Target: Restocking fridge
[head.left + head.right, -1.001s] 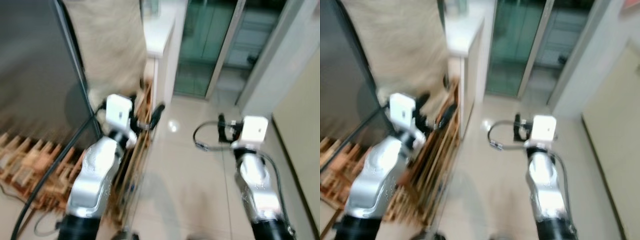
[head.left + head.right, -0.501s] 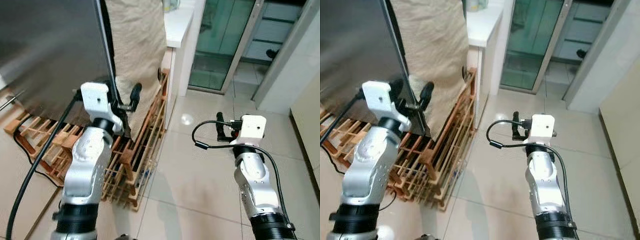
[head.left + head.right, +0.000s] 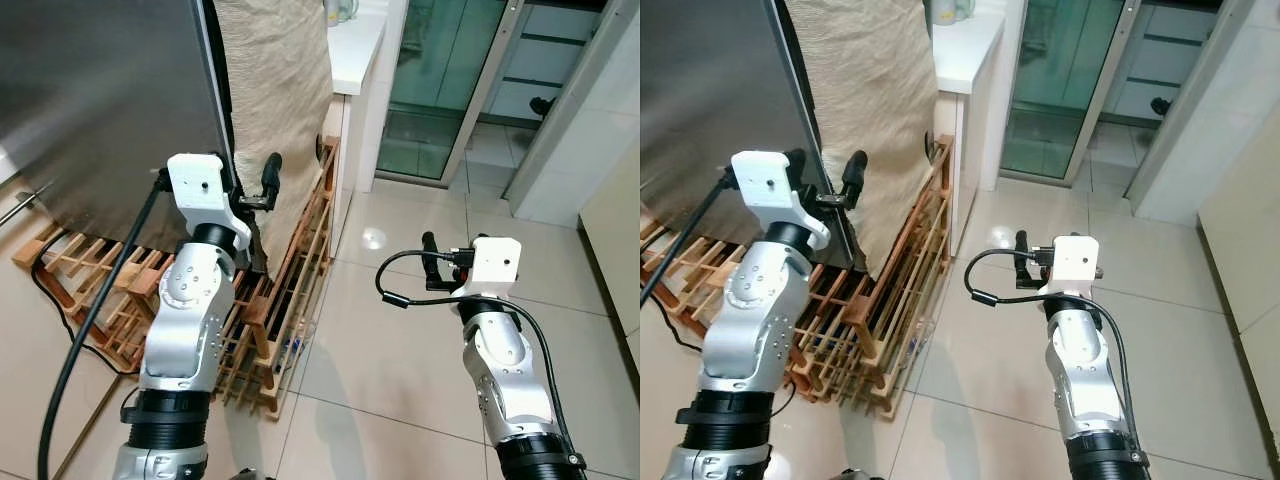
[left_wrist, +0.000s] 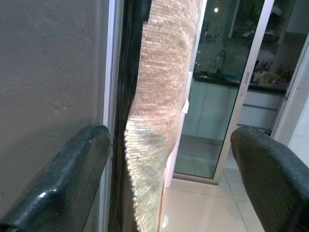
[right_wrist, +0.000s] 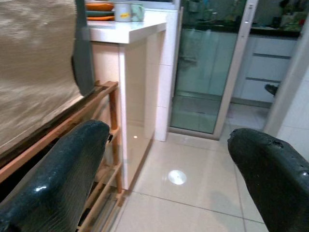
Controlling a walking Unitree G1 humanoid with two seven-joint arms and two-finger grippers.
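Steel-grey fridge (image 3: 100,100) door w/ dark edge; both grippers' fingers spread, holding nothing.

My arms are silver with black cuffs; each wrist carries a white camera box, black cables loop alongside, and my end effector fingers are black.
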